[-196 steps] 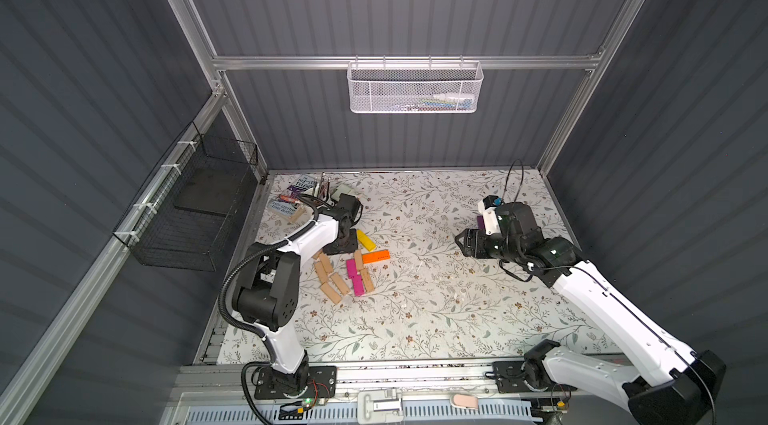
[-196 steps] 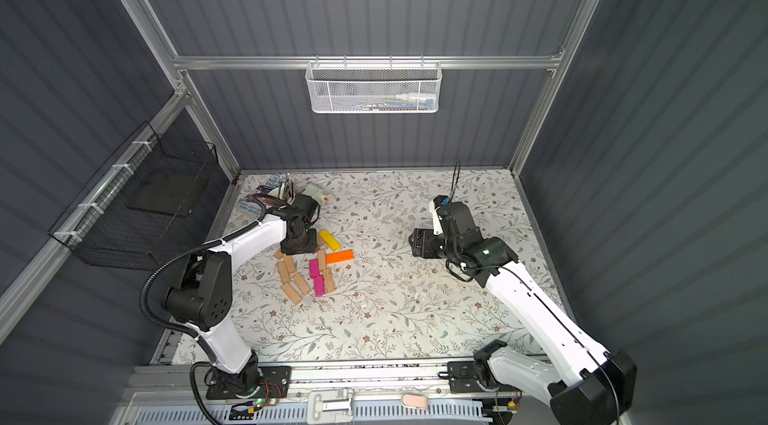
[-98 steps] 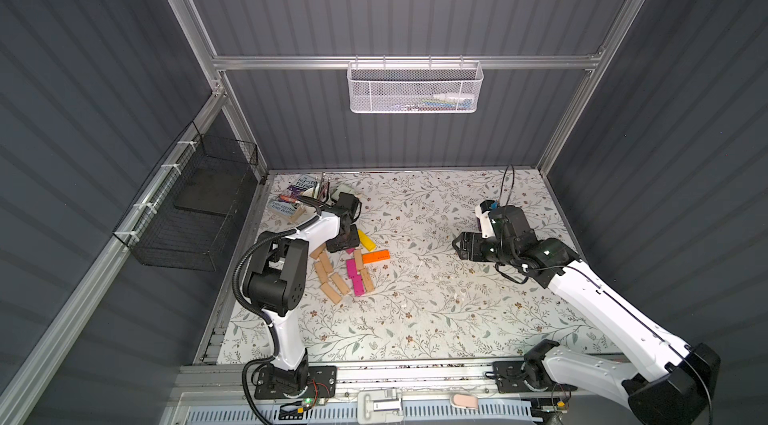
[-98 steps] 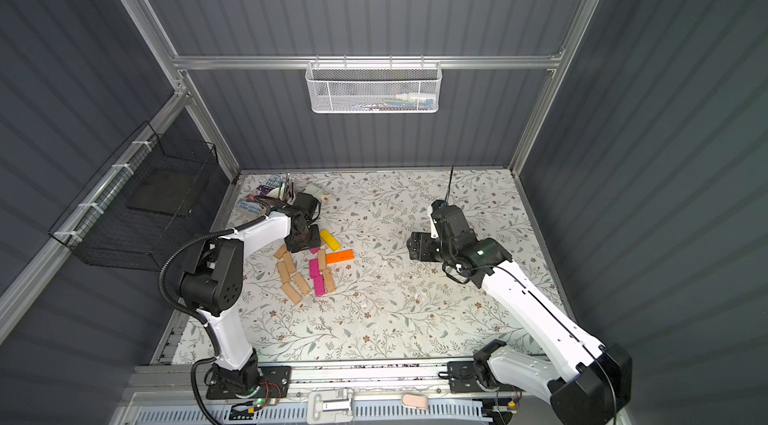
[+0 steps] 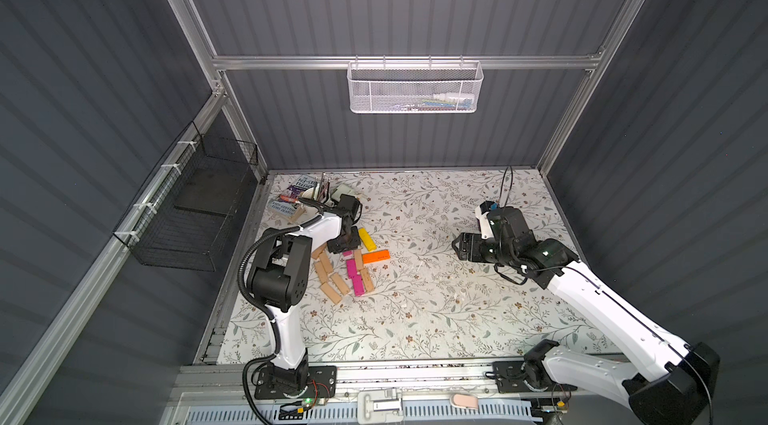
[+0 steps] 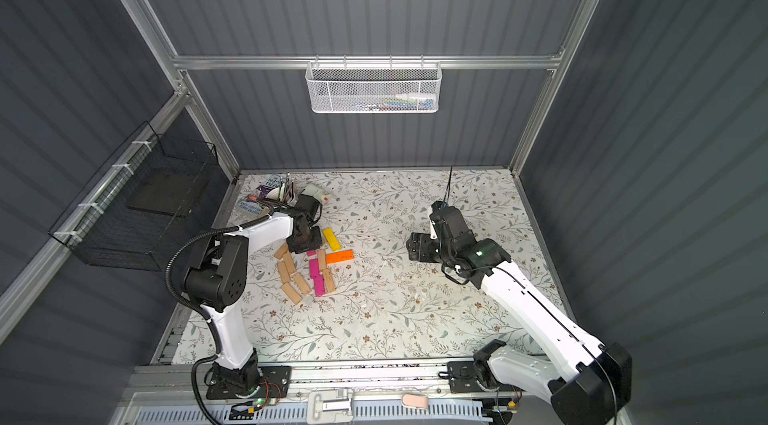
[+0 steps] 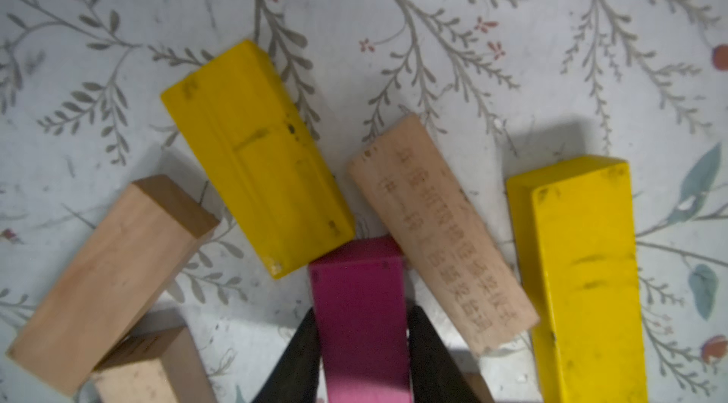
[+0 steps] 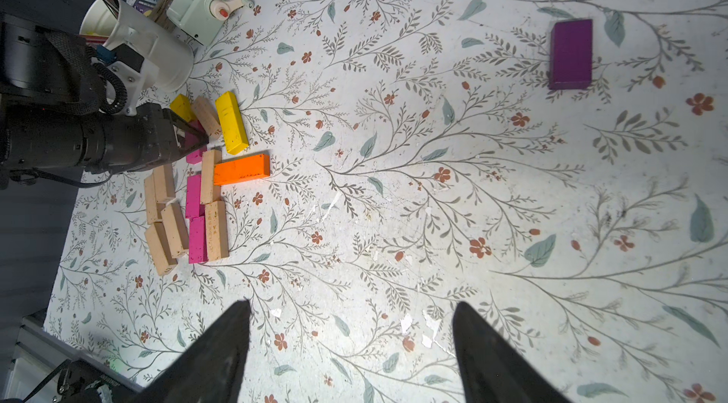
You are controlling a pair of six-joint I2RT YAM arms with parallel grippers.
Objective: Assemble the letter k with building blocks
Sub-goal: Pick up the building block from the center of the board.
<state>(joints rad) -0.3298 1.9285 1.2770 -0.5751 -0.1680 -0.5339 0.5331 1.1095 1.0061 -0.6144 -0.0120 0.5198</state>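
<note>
The building blocks lie in a cluster at the table's left: an orange one (image 5: 375, 256) (image 8: 242, 169), two yellow ones (image 5: 367, 239) (image 8: 232, 121), pink ones (image 8: 194, 196) and several tan ones (image 5: 330, 292). A purple block (image 8: 571, 54) lies alone, far from the cluster. My left gripper (image 5: 343, 245) (image 7: 360, 310) reaches down at the cluster's far end, closing on a pink block (image 7: 358, 287) whose end touches a yellow block (image 7: 256, 157) and a lettered tan block (image 7: 441, 231). My right gripper (image 5: 459, 246) (image 8: 352, 302) hovers open over bare cloth right of centre, holding nothing.
A white cup of brushes (image 8: 145, 46), a pale green crank device (image 8: 197, 7) and books (image 5: 297, 194) crowd the back left corner, close behind the left gripper. A white mesh basket (image 5: 415, 86) hangs on the back wall and a black wire basket (image 5: 187, 211) on the left wall.
The left jaws are closing onto the pink block and that arm's elbow has swung in towards the blocks. The right gripper has opened a touch wider.
</note>
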